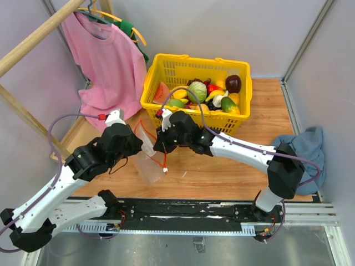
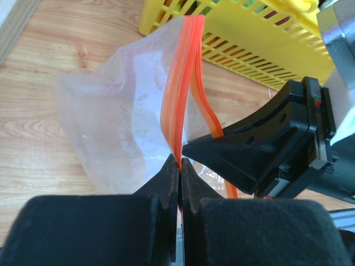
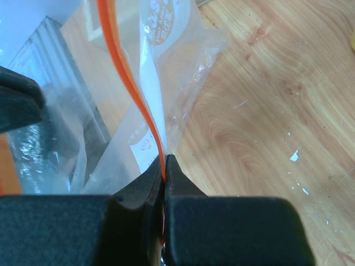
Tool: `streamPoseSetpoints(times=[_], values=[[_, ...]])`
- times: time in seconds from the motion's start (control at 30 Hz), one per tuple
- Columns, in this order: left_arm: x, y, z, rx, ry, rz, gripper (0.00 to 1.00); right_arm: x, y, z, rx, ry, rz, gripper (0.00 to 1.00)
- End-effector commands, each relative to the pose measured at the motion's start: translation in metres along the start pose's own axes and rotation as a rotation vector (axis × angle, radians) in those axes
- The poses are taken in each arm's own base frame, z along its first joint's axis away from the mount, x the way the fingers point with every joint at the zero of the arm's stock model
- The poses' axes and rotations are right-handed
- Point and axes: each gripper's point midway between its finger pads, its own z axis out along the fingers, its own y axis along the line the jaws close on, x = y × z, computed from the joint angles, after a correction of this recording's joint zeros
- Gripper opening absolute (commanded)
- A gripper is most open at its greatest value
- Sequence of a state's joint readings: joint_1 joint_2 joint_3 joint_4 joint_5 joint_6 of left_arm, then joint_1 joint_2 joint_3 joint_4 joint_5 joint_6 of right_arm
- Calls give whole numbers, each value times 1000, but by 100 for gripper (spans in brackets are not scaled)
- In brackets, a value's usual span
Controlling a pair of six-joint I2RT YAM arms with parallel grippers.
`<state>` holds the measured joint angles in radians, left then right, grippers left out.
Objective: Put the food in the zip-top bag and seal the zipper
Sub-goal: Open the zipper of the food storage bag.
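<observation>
Pinching the zipper [image 2: 180,83] from both sides is where I am. My left gripper [image 2: 179,163] has its jaws closed tight on one orange-red strip, and my right gripper [image 3: 165,160] is clamped just as tight on the strip in its own view. I cannot tell for certain whether they hold opposite lips of the mouth, though the left wrist view shows the strips parting a little above my pinch. The zip-top bag [image 1: 148,166] hangs between the two grippers, above the wooden table [image 3: 266,111], and it looks empty to me. To do this step well, I judge I should draw the grippers gently apart so the mouth opens wide without the thin film slipping out or tearing, with the opening turned upward. Just beyond the bag sits the yellow basket [image 1: 172,71], with the food [image 1: 213,97] heaped inside and none of it bagged yet.
</observation>
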<state>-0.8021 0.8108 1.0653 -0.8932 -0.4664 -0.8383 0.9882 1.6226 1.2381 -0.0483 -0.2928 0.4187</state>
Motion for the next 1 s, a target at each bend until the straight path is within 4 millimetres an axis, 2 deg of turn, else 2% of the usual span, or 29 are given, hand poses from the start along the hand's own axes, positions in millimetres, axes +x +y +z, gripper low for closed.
streamPoseSetpoints(times=[0.0,0.17,0.3,0.53,0.67,0.97], values=[[10,-8,15,22,15,34,0,7,-17,-4,72,28,4,1],[19,-16,31,28,38,52,0,19,-51,-11,172,54,38,1],[27,-21,39,51,58,58,0,23,-60,-15,211,62,28,1],[32,-16,48,14,67,80,0,29,-84,-24,310,86,3,1],[32,-13,51,-8,66,101,0,37,-104,-33,406,117,-27,1],[24,-14,55,-15,80,138,0,47,-133,-52,526,151,-55,1]])
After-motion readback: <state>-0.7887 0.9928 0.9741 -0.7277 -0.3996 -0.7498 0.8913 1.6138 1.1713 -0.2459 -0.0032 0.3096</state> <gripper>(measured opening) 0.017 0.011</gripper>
